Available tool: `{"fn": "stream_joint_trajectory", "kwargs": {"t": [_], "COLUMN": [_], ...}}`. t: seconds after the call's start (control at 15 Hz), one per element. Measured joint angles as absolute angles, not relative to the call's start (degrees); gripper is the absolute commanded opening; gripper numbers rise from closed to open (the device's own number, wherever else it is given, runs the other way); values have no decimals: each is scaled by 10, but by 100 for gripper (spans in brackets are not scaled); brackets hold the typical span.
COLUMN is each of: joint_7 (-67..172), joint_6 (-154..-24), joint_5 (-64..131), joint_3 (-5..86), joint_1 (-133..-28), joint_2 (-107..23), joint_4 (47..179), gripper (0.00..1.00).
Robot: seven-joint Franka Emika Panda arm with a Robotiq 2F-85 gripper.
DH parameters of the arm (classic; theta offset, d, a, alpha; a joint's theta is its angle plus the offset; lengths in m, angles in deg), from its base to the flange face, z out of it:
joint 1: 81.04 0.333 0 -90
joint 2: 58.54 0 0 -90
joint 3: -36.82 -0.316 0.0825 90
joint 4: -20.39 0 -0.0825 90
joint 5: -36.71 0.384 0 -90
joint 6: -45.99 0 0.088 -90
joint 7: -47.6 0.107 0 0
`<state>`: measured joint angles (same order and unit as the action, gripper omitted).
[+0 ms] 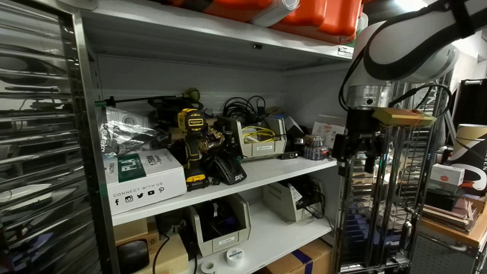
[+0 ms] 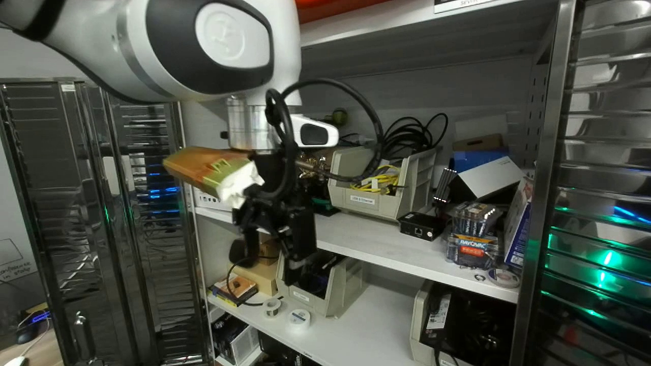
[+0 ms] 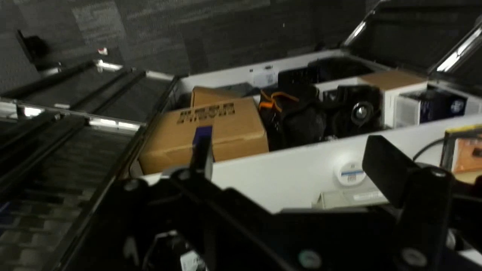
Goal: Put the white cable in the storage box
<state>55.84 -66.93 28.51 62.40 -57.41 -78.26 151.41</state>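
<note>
My gripper (image 1: 355, 167) hangs in front of the shelves, its fingers apart and pointing down. It shows also in an exterior view (image 2: 270, 264) and in the wrist view (image 3: 288, 156), with nothing between the fingers. A grey storage box (image 1: 263, 150) stands on the upper shelf, also seen in an exterior view (image 2: 362, 200). It holds a yellow cable (image 1: 258, 134) and black cables. Something white (image 1: 250, 139) lies among the yellow loops; I cannot tell whether it is the white cable. No other white cable shows clearly.
On the lower shelf stand a grey bin (image 1: 227, 241), another bin (image 1: 281, 201) of black cables and a white roll (image 1: 235, 257). A drill (image 1: 193, 144), a white PLA box (image 1: 146, 190) and a battery pack (image 2: 473, 249) crowd the upper shelf. Metal doors flank the cabinet.
</note>
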Motion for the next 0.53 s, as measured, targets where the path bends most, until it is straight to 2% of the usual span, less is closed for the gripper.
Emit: {"fn": "stream_joint_trajectory", "kwargs": {"t": [0.27, 0.53], "joint_7": [541, 519], "joint_6": [-475, -337], "joint_5": [316, 339], "joint_3": [569, 567], "joint_1": [-614, -614], "joint_2": [-829, -864], "joint_4": [1497, 1450], "gripper": [100, 100]}}
